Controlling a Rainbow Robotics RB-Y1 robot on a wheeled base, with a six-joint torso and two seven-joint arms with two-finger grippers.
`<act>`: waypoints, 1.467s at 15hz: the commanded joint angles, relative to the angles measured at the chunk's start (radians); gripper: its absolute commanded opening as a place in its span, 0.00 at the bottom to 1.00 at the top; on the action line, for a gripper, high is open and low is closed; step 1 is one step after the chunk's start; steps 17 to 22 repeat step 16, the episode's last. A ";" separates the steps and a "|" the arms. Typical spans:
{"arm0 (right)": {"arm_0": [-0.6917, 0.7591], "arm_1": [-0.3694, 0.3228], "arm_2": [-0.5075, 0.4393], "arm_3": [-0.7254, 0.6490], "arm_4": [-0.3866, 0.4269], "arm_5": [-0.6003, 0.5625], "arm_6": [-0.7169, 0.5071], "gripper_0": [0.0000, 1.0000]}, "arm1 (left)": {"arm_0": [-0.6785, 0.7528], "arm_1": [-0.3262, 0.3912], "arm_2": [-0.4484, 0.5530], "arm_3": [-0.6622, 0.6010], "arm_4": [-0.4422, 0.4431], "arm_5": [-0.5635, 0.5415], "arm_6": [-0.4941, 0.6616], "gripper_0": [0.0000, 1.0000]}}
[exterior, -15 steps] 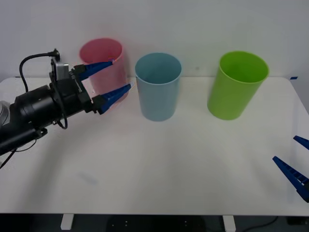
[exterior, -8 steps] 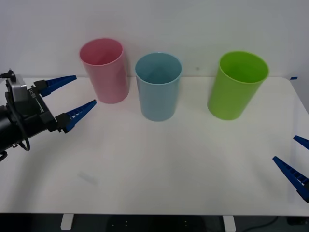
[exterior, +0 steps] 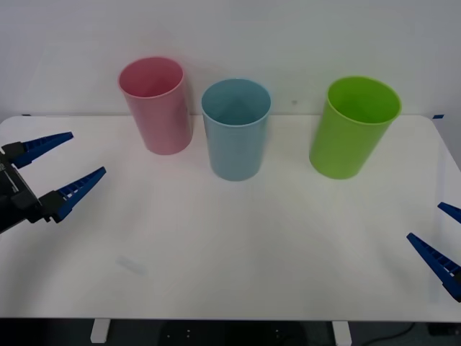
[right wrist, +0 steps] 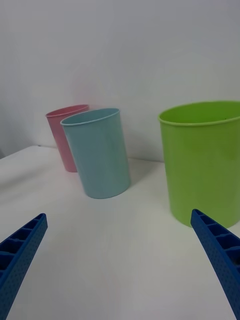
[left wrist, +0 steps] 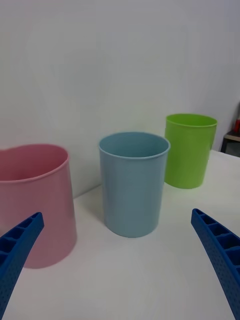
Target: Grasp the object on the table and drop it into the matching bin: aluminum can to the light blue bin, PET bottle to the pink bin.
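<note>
The aluminum can and any PET bottle are out of view. On the white table (exterior: pixel 238 245) the pink bin (exterior: pixel 157 108) stands at the back left, with the light blue bin (exterior: pixel 235 133) just to its right. My left gripper (exterior: pixel 88 153) hovers open and holds nothing at the table's left edge, well short of the pink bin. The left wrist view looks between its fingers at the pink bin (left wrist: pixel 35 200) and the light blue bin (left wrist: pixel 132 182). At the table's right front edge my right gripper (exterior: pixel 425 220) waits open, also holding nothing.
A lime green bin (exterior: pixel 353 130) stands at the back right, apart from the light blue one. A white wall rises close behind the bins. A faint smudge (exterior: pixel 131 265) marks the tabletop at the front left.
My left arm has drawn back from beside the pink bin to the table's left edge, its gripper open throughout. The right arm has not moved.
</note>
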 commanded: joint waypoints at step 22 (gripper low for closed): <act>0.000 0.000 0.000 0.000 0.000 0.000 0.000 1.00 | 0.171 -0.001 0.145 -0.023 -0.020 -0.037 -0.006 1.00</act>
